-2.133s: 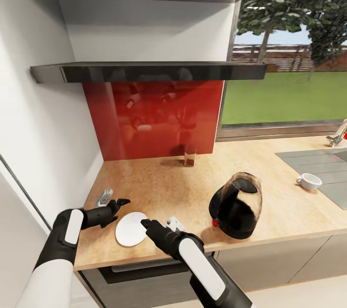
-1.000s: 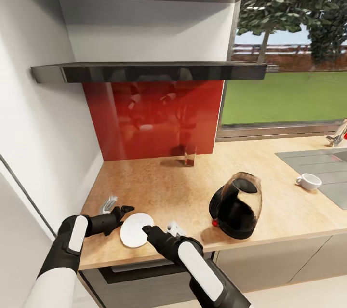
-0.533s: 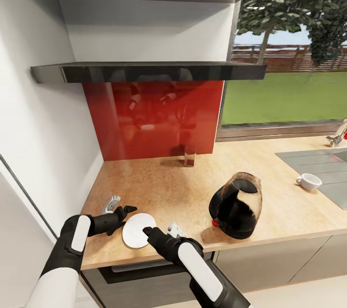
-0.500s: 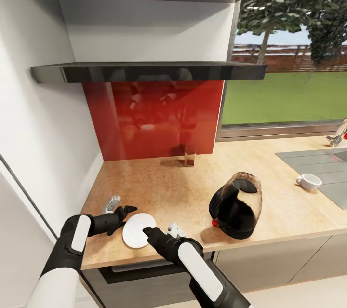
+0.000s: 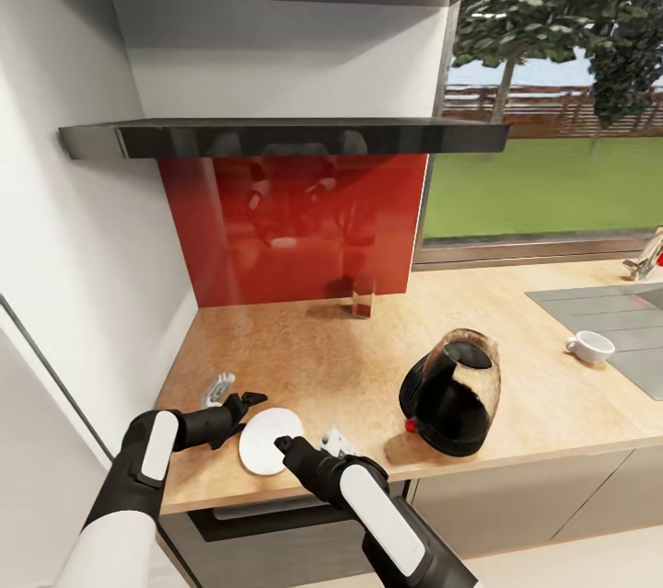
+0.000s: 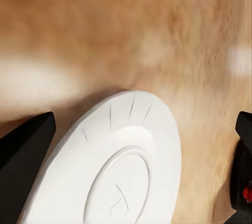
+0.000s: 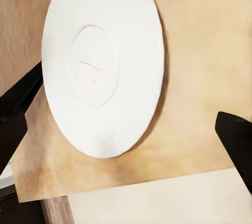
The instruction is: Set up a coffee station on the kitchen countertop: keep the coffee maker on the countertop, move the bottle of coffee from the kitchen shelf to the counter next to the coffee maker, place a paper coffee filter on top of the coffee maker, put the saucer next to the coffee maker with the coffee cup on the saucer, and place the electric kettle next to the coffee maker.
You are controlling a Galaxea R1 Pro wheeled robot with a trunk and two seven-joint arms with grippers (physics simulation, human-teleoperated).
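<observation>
On the head view's left, the left pincer rests low over the desk near its front edge, its dark fingers spread apart, tips at the saucer's left rim. The left wrist view shows the saucer between the two separated fingers, lying flat, sunken ring facing up; whether either finger touches it cannot be told. A round plate has no long axis or heading to speak of. A faint raised mark sits in its centre, unreadable.

The right pincer comes in from the saucer's near right side, one finger over the rim; in the right wrist view its fingers stand wide apart with the saucer between them, beside the desk's front edge.

Further right stands the electric kettle, upright, red switch low toward the front. The coffee cup sits well apart at the far right, handle pointing left, by the sink drainer. The black kitchen shelf hangs above.
</observation>
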